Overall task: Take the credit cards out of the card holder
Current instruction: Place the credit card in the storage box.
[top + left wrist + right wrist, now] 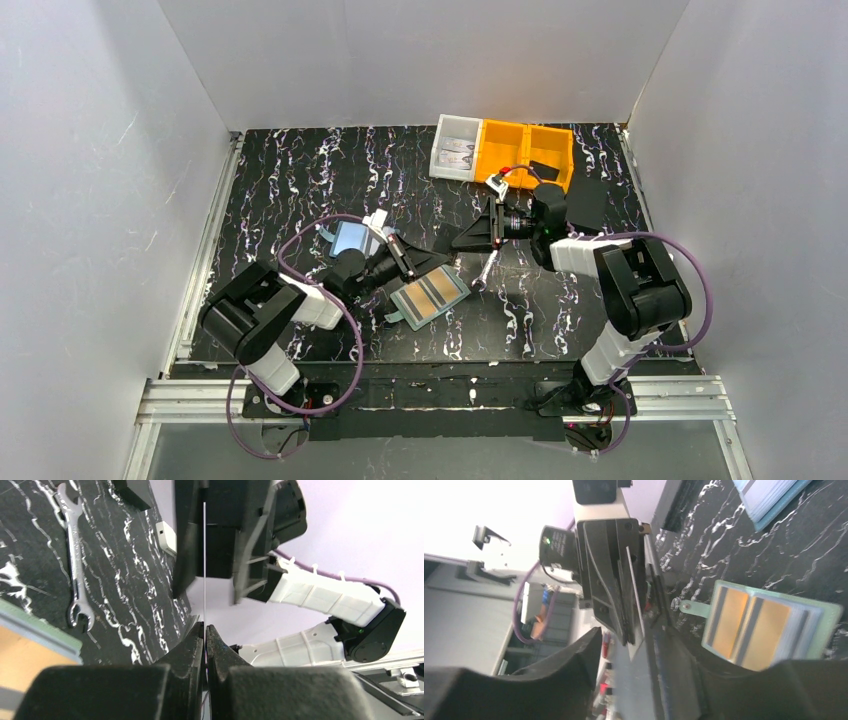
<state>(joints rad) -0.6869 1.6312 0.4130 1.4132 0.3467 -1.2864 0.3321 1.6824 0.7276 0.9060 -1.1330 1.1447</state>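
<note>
While right gripper [629, 635] gapes, left gripper [205, 628] clamps card [205, 555].

Your sage-green card holder [830, 615] shows orange credit cards [730, 615]. Another credit card [633, 590] is grey. The table [300, 170] is black, veined white, and the bins [525, 150] at its far right corner are orange.

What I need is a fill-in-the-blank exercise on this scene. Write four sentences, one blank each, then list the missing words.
The left claw is ____ on a credit card held edge-on.
The card holder lies ____, its slots facing up.
The metal tool on the table is a ____.
The bins at the far edge are ____.
Missing words: shut, open, wrench, orange.
</note>
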